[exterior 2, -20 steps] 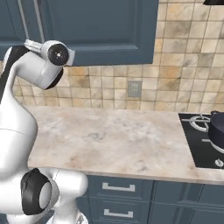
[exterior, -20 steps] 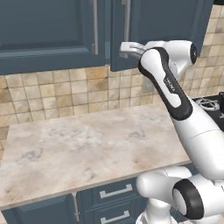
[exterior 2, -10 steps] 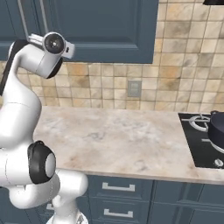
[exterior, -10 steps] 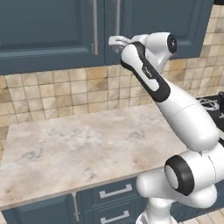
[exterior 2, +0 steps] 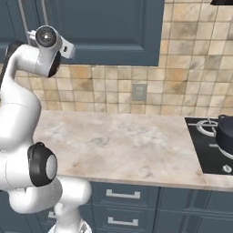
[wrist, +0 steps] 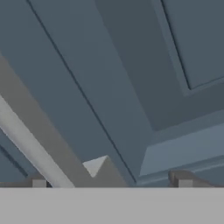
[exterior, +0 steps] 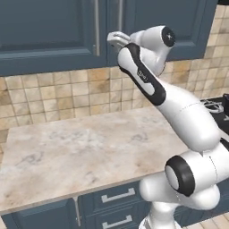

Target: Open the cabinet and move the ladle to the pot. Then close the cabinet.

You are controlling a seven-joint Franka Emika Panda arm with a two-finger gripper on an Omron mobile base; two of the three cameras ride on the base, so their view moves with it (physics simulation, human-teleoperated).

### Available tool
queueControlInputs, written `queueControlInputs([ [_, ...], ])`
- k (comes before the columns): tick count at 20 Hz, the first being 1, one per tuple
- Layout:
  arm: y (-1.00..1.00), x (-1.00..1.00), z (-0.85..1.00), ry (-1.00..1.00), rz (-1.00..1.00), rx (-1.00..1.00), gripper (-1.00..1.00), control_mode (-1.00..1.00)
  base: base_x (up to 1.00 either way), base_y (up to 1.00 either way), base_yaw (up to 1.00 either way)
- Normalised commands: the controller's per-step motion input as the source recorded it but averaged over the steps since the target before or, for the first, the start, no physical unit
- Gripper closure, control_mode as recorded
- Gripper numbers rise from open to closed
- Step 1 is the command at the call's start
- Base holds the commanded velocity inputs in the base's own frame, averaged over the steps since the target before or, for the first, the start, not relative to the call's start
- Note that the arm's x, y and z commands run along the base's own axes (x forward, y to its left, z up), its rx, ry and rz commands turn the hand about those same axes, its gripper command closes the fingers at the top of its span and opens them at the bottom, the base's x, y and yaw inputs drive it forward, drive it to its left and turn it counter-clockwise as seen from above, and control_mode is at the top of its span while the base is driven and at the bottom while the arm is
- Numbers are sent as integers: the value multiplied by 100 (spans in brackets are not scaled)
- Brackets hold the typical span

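The cabinet (exterior: 53, 31) hangs above the counter with both dark blue-grey doors closed. My gripper (exterior: 114, 39) is raised against the lower part of the right door, at the bottom end of its silver bar handle (exterior: 120, 15). In the hand view the handle (wrist: 35, 140) runs diagonally and ends between my gripper's (wrist: 109, 181) widely spread fingertips (wrist: 181, 179), which stand open and hold nothing. The pot (exterior 2: 225, 134) sits on the stove at the far right. The ladle is hidden.
A marble counter (exterior: 85, 147) runs below the tiled backsplash, with drawers (exterior 2: 123, 195) under it. A black cooktop (exterior 2: 207, 148) occupies the right end. A wall outlet (exterior 2: 139, 91) sits on the tiles. The left door's handle (exterior: 96, 27) is just left of my hand.
The arm has shifted slightly up and to the left, keeping the gripper at the lower part of the right door, near the bottom of its bar handle. The right door was ajar and has closed.
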Motion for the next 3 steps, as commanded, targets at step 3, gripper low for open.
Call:
queueControlInputs([
  [3, 13, 49, 0, 3, -3, -4, -100, -100, 0, 0, 0],
])
